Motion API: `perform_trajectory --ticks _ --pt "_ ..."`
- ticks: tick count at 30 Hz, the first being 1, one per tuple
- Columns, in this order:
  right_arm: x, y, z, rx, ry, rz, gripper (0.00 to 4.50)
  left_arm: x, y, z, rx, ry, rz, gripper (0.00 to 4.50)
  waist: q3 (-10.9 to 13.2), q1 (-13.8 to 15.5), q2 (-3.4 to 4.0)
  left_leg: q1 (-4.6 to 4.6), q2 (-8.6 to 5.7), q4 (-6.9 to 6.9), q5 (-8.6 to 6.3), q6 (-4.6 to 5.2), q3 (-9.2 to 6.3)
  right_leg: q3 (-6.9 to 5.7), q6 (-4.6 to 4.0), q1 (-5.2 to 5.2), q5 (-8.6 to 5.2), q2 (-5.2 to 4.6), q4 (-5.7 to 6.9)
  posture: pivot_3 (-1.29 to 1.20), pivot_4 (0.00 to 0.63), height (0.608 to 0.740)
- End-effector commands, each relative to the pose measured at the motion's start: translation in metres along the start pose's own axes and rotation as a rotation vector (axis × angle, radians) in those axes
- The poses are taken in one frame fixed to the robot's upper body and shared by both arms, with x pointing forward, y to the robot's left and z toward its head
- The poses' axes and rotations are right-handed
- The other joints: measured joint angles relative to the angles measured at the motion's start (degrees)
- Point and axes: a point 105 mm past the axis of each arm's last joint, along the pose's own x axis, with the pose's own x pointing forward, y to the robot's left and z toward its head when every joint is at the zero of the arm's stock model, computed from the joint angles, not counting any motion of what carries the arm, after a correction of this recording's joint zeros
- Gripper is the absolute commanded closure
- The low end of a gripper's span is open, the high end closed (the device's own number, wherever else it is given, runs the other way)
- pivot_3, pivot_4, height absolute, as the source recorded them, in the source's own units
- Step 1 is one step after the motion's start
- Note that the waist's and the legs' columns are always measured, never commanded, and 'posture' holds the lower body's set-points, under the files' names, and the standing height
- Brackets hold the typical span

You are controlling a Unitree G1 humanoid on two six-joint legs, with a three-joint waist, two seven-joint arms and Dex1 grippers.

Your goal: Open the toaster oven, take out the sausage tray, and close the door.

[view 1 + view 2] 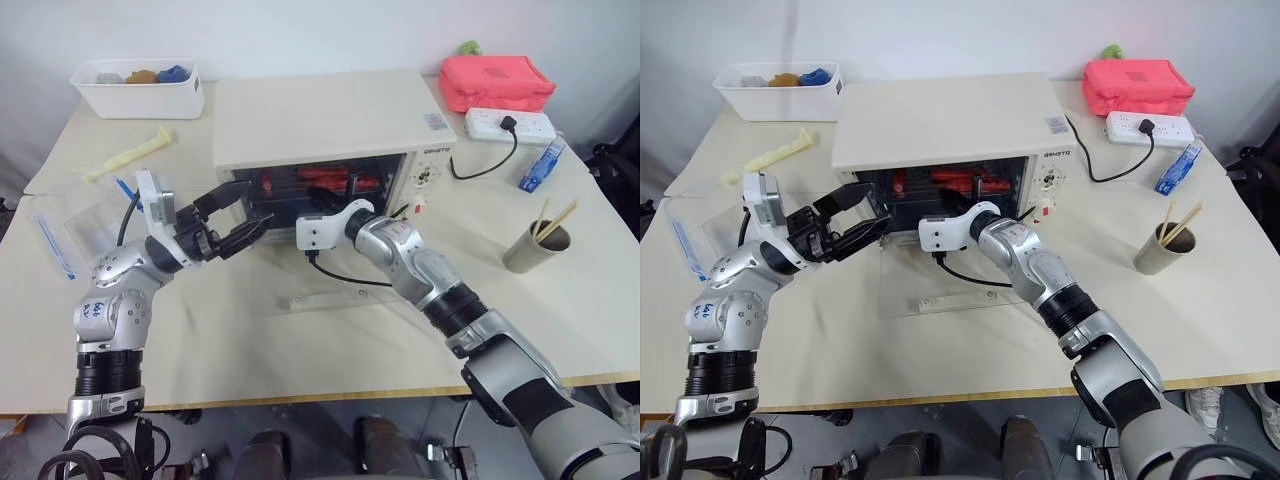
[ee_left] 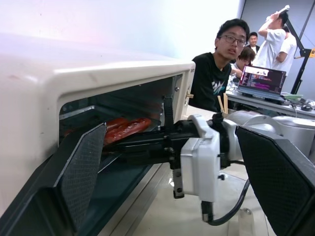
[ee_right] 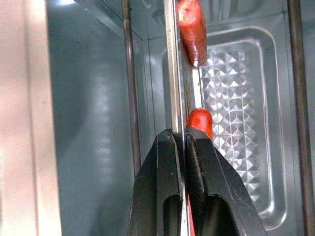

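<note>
1. Silver metal of the tray point(image 3: 231, 98) lay inside the oven point(image 1: 320, 125), upper centre of the frame, its rim pinched by the closed right gripper point(image 3: 184, 140).
2. The left gripper point(image 1: 235, 222), spread wide and empty, was seen just left of the opening.

sausage tray point(image 3: 173, 73) inside toaster oven point(image 1: 320, 125)

One toaster oven point(image 1: 330, 125), two claws: left claw point(image 1: 243, 215), right claw point(image 3: 185, 140).
</note>
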Motion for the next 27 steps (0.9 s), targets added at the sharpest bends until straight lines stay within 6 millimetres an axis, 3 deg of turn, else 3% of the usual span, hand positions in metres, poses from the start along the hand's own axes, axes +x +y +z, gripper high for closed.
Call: perform_trajectory --ticks 1,3,9,20,27 --pt "-0.008 -0.034 0.036 0.002 -0.143 -0.113 4.47 -0.006 0.010 0.012 0.041 -0.009 0.026 0.00 0.0 -0.2 0.00 0.00 0.00 0.00 0.00 0.00 -0.01 0.00 0.00 0.00 0.00 0.00 0.01 0.00 0.150 0.740" --pt "-0.016 -0.026 0.039 0.026 -0.156 -0.071 4.47 -0.007 0.011 0.011 0.036 0.005 0.020 0.00 0.0 -0.3 0.00 0.00 0.00 -0.01 0.00 0.00 -0.01 0.00 0.00 0.00 0.00 0.00 0.01 0.00 0.150 0.740" --pt "-0.063 0.007 0.037 0.071 -0.178 0.044 4.47 -0.006 0.013 -0.001 0.005 0.060 -0.016 0.00 0.0 0.2 0.00 0.00 -0.02 0.06 0.00 0.00 -0.02 0.00 0.00 0.05 0.00 -0.01 0.04 0.00 0.150 0.740" --pt "-0.121 0.010 0.031 0.063 -0.139 0.016 4.47 0.000 0.015 -0.017 -0.050 0.117 -0.064 0.00 0.0 3.4 -0.04 0.00 -0.11 0.12 -0.03 0.05 -0.02 0.03 0.00 0.10 0.00 -0.05 0.01 0.00 0.150 0.740" --pt "-0.152 0.015 0.029 0.038 -0.095 0.015 4.47 -0.004 0.015 -0.019 -0.120 0.125 -0.060 0.00 0.0 3.6 -0.08 -0.03 -0.10 0.18 -0.03 0.09 0.08 0.03 0.01 0.12 0.00 -0.03 -0.02 0.00 0.150 0.740"
